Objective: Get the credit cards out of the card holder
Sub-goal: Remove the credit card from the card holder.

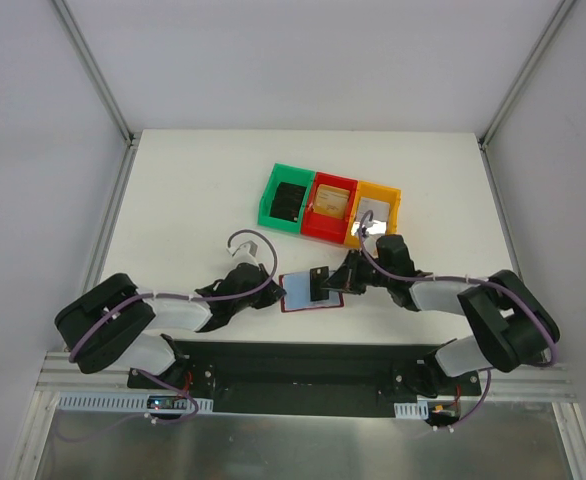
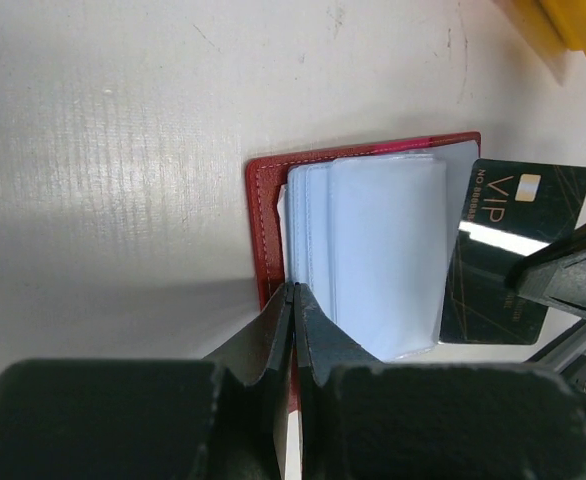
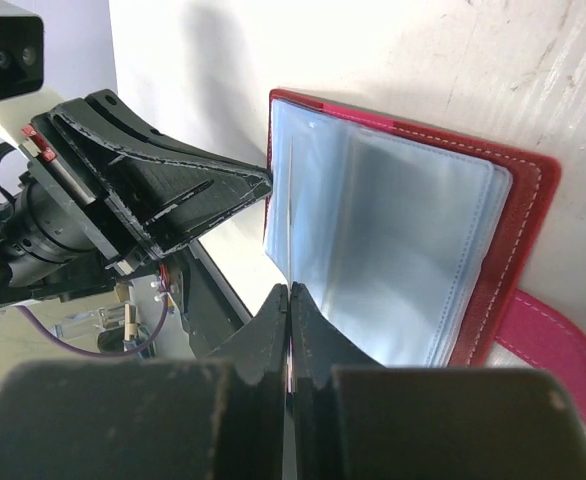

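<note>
Card holder lies open and flat on the white table, between the two arms, red cover down and pale blue pockets fanned upward; its red tab trails off one side. Left gripper: fingers pressed together, tips planted on the red cover's edge. Reads as an anchor, so the holder cannot slide or fold while a card is drawn. Cannot tell whether it nips the cover or only pins it to the table. Right gripper: fingers squeezed shut on a black VIP card. The card shows edge-on as a thin line in the right wrist view, while the left wrist view shows it fully clear of a pocket, held above the sleeves. The grip sits on the card's outer end, likely so the pull ran straight along the pocket's mouth. Behind the holder stand three bins side by side: green bin with a dark card, red bin with a tan-gold card, orange bin with a silvery card. That suggests sorting by colour, and this black card probably belongs in the green one. Pockets look otherwise empty from here, though the stacked sleeves could hide another.
</note>
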